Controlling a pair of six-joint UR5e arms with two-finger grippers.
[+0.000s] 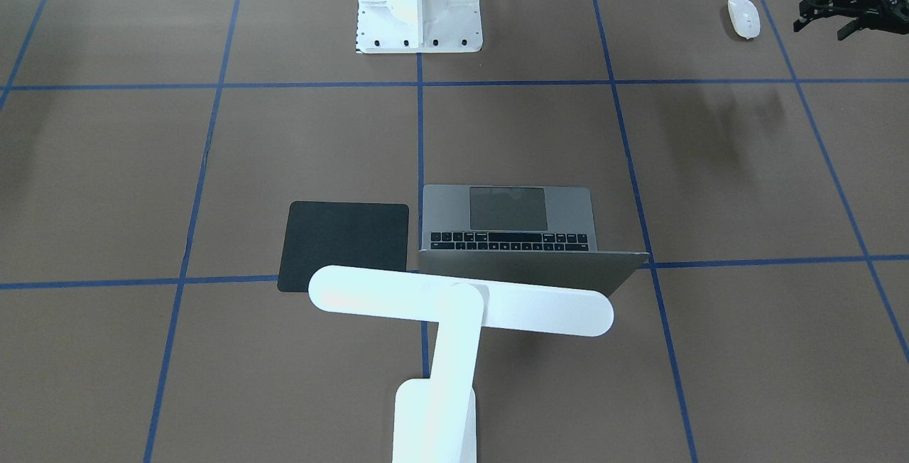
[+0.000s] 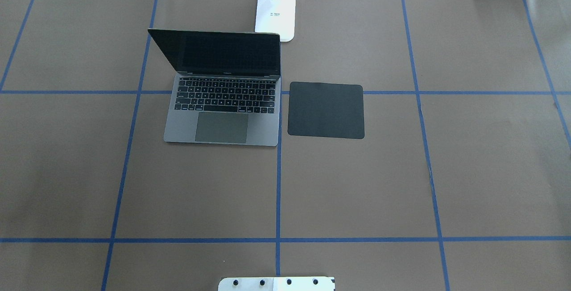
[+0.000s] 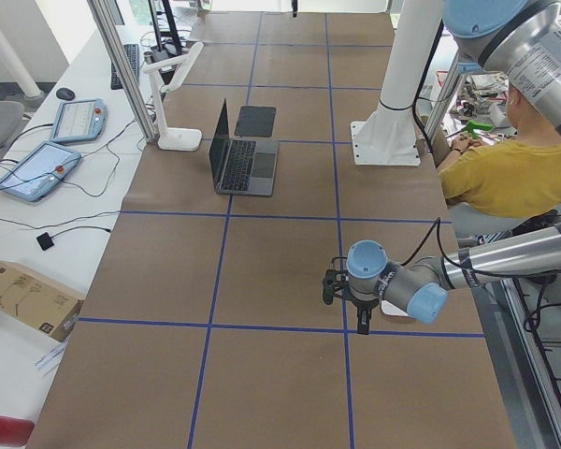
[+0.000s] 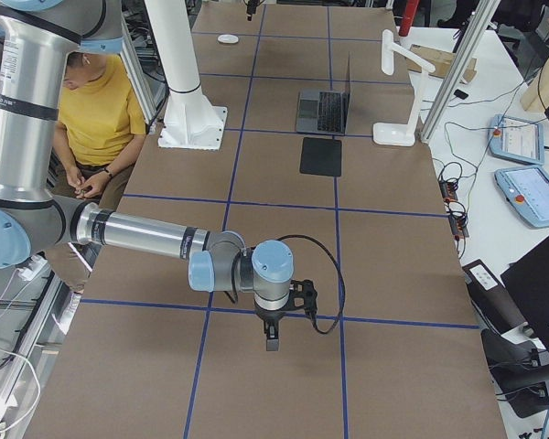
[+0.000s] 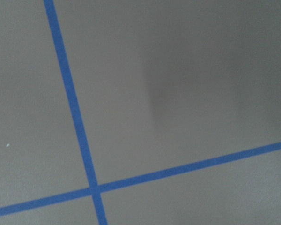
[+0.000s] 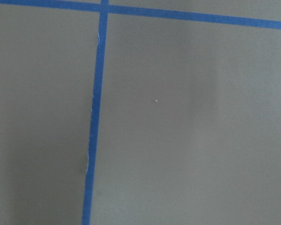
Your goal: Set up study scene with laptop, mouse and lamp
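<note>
Overhead view, clock positions: 1 laptop point(image 2: 221, 103) at 10; 1 black sq. pad point(image 2: 326, 110) at the laptop's 3; 1 lamp point(image 2: 275, 12) at 12; 1 white pedestal point(image 2: 276, 283) at 6. Front-facing view: 1 mouse point(image 1: 743, 18) at approx. 2. Robot arms: 2, w/ 1 gripper ea., i.e. left gripper point(image 1: 822, 23) and right gripper point(image 4: 271, 340). Off the table: 2 tablet-like panels point(image 3: 78, 119), 1 person point(image 3: 505, 173) in yellow, 1 cardboard box point(image 3: 28, 295).
</note>
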